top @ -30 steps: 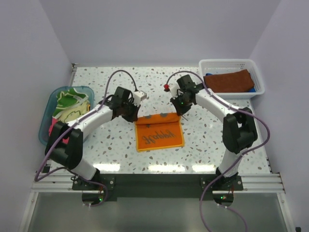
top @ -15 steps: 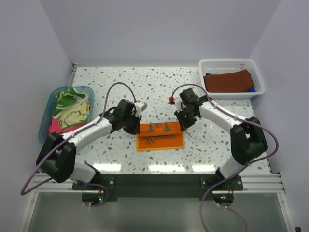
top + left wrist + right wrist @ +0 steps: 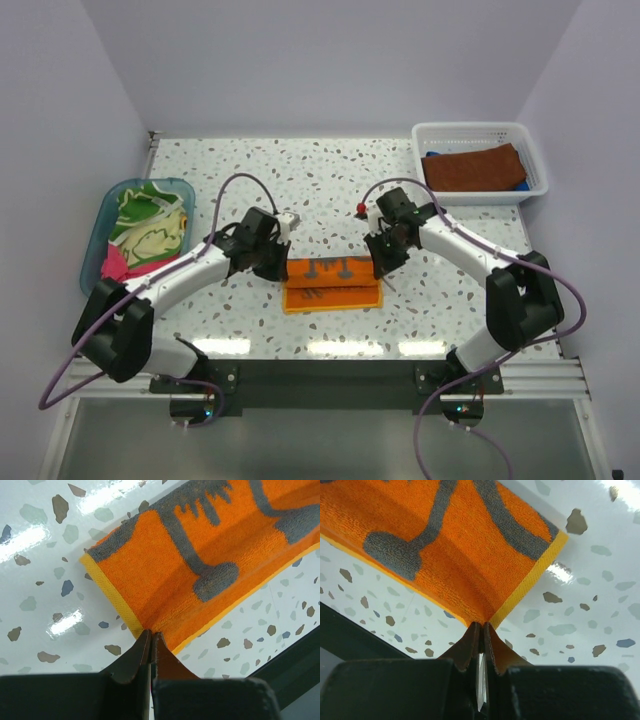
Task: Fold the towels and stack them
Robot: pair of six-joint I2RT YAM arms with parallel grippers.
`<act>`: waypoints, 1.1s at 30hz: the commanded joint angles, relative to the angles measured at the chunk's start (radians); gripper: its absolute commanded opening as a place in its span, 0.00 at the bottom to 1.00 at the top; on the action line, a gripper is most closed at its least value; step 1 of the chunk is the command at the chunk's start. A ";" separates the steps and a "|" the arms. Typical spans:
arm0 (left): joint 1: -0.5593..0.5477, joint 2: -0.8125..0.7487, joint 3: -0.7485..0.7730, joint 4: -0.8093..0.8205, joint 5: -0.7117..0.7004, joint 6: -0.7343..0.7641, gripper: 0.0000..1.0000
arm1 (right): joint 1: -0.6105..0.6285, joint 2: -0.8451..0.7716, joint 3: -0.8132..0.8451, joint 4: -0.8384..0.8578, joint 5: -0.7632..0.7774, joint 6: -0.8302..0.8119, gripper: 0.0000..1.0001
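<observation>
The orange towel with grey blotches (image 3: 333, 282) lies partly folded at the middle of the table. My left gripper (image 3: 277, 266) is shut on its far left corner, as the left wrist view shows (image 3: 150, 634) with the towel (image 3: 200, 555) stretched ahead. My right gripper (image 3: 384, 266) is shut on its far right corner, seen in the right wrist view (image 3: 482, 626) with the towel (image 3: 445, 555) ahead. The far edge is held a little above the lower layer. A rust brown towel (image 3: 473, 167) lies over a blue one (image 3: 519, 183) in the white basket (image 3: 480, 131).
A teal tub (image 3: 112, 205) at the left edge holds a green and yellow patterned towel (image 3: 148, 222) and a pink one (image 3: 112, 262). The white basket stands at the back right corner. The table's near edge runs just below the orange towel.
Both grippers have pulled the orange towel's far edge toward the near side, folding it over. The visible towel is now shorter front to back.
</observation>
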 commanded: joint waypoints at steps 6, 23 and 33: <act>-0.028 -0.017 -0.092 0.031 0.010 -0.063 0.00 | -0.008 -0.020 -0.088 -0.017 -0.015 0.073 0.00; -0.063 -0.010 -0.161 0.100 0.027 -0.096 0.07 | -0.002 0.024 -0.142 0.040 -0.034 0.099 0.09; -0.074 -0.073 -0.163 0.073 0.036 -0.119 0.20 | 0.007 -0.029 -0.165 0.031 -0.115 0.124 0.21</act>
